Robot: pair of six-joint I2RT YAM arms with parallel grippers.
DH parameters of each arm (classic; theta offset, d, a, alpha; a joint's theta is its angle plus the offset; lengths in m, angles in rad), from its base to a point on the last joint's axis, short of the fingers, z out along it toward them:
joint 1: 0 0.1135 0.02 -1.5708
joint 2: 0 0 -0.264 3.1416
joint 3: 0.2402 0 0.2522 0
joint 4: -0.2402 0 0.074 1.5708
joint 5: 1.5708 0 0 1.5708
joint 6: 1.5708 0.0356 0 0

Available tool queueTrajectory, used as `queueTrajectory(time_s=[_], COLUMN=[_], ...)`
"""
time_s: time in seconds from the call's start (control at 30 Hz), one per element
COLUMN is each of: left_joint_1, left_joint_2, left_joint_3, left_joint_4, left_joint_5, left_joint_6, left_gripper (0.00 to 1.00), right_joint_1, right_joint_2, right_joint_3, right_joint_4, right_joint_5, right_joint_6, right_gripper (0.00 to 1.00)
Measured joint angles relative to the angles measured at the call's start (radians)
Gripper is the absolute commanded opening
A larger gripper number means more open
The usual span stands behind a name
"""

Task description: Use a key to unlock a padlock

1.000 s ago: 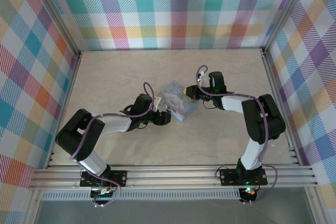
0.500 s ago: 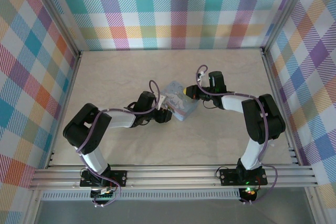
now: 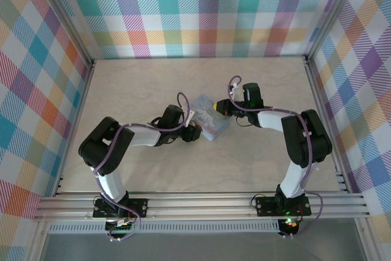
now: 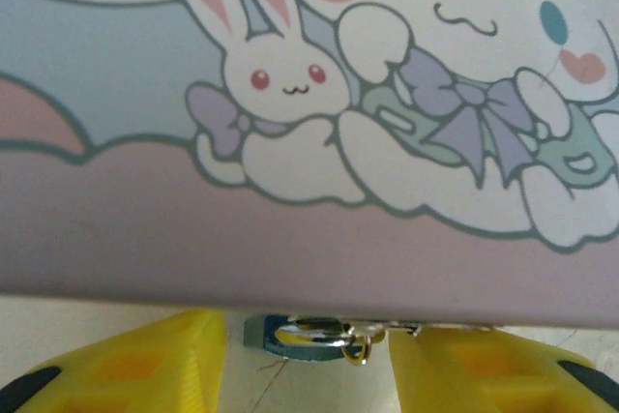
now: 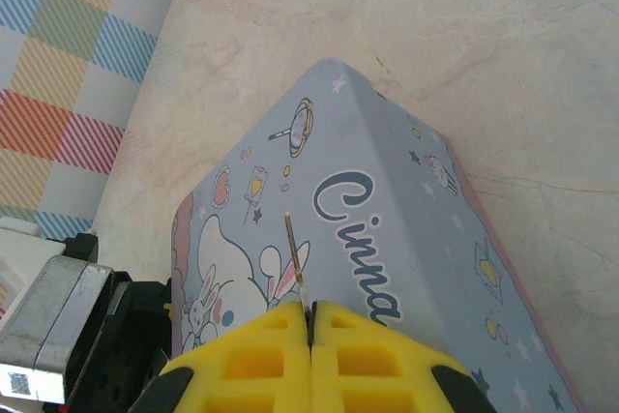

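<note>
The left claw (image 4: 308, 363) stands wide around the padlock (image 4: 293, 336) at the tin (image 4: 309, 142)'s edge. The right claw (image 5: 311, 318) pinches the key (image 5: 296, 268).

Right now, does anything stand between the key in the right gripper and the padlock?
Yes, the tin box. The right gripper holds the key over its lid, while the padlock hangs on the opposite side, between the open fingers of the left gripper.

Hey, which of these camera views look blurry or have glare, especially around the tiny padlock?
Left wrist view: the pale blue cartoon tin sits so close its print looks soft; the tiny dark blue padlock beneath glints on its silvery shackle. Right wrist view: the tin's lettering and thin metal key look crisp. Top external view: even light, soft shadows.
</note>
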Motion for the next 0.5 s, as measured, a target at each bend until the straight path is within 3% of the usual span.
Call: queueTrajectory(time_s=[0.5], left_joint_1=[0.006], left_joint_2=[0.035], left_joint_3=[0.021], left_joint_4=[0.01], left_joint_5=[0.078], left_joint_6=[-0.02], left_gripper=[0.41], right_joint_1=[-0.001], right_joint_2=[0.002], right_joint_3=[0.003], right_joint_4=[0.002], right_joint_5=[0.006], right_joint_6=[-0.007], right_gripper=[0.0])
